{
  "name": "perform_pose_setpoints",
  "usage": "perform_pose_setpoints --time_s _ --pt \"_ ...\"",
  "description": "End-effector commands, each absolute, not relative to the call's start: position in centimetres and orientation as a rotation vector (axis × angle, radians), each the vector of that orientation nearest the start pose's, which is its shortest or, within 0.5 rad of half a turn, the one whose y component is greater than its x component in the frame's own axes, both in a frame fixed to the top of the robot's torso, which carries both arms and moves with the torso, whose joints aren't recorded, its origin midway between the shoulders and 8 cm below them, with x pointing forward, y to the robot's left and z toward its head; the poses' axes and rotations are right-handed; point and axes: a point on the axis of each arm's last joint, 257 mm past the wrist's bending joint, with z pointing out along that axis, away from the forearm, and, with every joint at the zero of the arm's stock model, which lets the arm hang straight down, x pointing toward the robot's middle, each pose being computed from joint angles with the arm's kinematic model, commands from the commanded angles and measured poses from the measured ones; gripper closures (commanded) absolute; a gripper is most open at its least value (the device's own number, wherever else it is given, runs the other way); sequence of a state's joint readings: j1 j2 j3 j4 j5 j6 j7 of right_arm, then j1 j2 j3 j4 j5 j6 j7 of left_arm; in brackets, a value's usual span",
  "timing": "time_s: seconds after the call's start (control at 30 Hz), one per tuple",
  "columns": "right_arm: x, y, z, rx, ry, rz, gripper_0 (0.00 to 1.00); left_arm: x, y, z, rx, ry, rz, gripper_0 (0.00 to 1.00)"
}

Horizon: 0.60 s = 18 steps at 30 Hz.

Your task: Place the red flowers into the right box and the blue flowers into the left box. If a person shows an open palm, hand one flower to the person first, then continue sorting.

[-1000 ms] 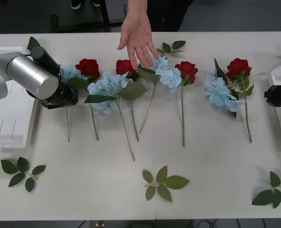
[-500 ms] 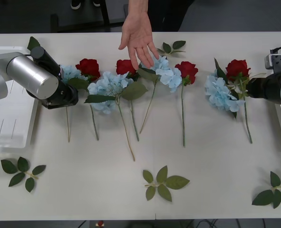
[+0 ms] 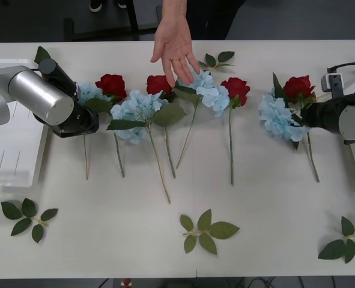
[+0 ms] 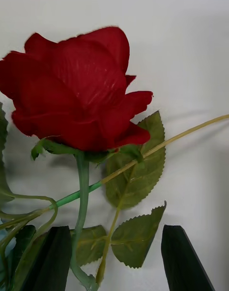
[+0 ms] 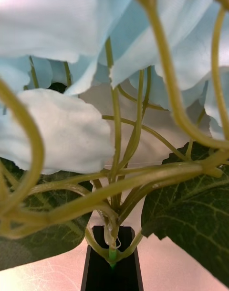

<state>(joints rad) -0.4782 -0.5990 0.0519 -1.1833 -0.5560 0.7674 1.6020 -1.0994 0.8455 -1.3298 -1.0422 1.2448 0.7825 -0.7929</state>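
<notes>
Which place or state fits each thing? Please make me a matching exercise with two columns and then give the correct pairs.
Things:
1. left tool
2. right tool
3. person's hand
4. left box

Places or states:
A. held out, palm open, over the flower row
B. white tray at the table's left edge
C. shut on the stem of the leftmost blue flower
D. open, fingers either side of the rightmost red flower's stem

Pairs: 1-C, 2-D, 3-A, 4-B
</notes>
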Motion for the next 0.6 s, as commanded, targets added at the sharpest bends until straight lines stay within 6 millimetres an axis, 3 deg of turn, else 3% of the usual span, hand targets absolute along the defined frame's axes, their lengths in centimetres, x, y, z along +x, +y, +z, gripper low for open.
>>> perform_pose_setpoints --time_s 0.03,0.6 --pt "61.7 -39.0 -25.3 -0.038 2.215 -0.074 0.45 57.9 27.2 -30.9 -0.196 2.658 -0.077 1.0" --pt "61.1 -37.7 -27.5 -0.054 2.251 -0.046 0.46 57.9 27.1 -30.9 -0.194 2.659 -0.079 1.0"
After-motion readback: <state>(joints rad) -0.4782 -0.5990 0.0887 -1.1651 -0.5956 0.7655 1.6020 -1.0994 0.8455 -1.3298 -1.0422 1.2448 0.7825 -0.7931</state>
